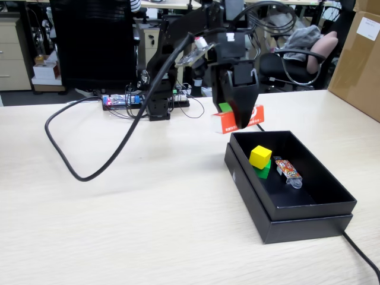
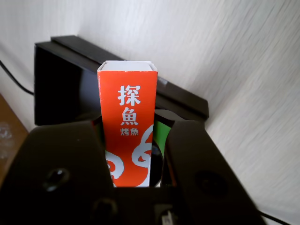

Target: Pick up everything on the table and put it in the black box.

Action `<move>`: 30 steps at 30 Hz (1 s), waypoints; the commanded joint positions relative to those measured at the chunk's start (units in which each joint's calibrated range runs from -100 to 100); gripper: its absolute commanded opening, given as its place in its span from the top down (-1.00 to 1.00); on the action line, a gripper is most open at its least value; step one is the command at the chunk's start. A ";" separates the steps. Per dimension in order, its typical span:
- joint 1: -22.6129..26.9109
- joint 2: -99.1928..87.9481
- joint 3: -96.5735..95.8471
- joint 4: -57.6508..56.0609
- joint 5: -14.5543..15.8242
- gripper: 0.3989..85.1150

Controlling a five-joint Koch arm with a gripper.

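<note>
Fixed view: gripper [image 1: 242,119] pinching red carton [image 1: 224,122] above table [image 1: 119,225], black box [image 1: 309,205] just beside.

In the fixed view I have the black box [image 1: 279,221] on the table [image 1: 119,237], right of centre and toward the near edge. In it the yellow cube [image 1: 260,157] sits at the far left part, leaning on the green cube [image 1: 263,171] just nearer, and the wrapped item [image 1: 287,170] lies just to their right. The gripper [image 1: 240,122] hangs above the table just beyond the box's far left corner, closed around the carton [image 1: 224,122], which sticks out to its left. In the wrist view the carton [image 2: 127,117] stands between the two jaws, with the box [image 2: 56,84] behind it. A cable [image 1: 77,169] loops across the table's far left.
</note>
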 commanded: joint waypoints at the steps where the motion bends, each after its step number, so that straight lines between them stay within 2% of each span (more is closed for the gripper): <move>1: 1.90 -4.68 1.67 -0.09 0.98 0.92; 12: 7.03 2.32 1.76 1.12 3.42 0.91; 21: 7.33 8.75 0.22 3.97 4.05 0.90; 24: 7.08 8.86 -1.23 4.32 4.00 0.85; 30: 7.08 9.32 -3.22 4.32 3.86 0.39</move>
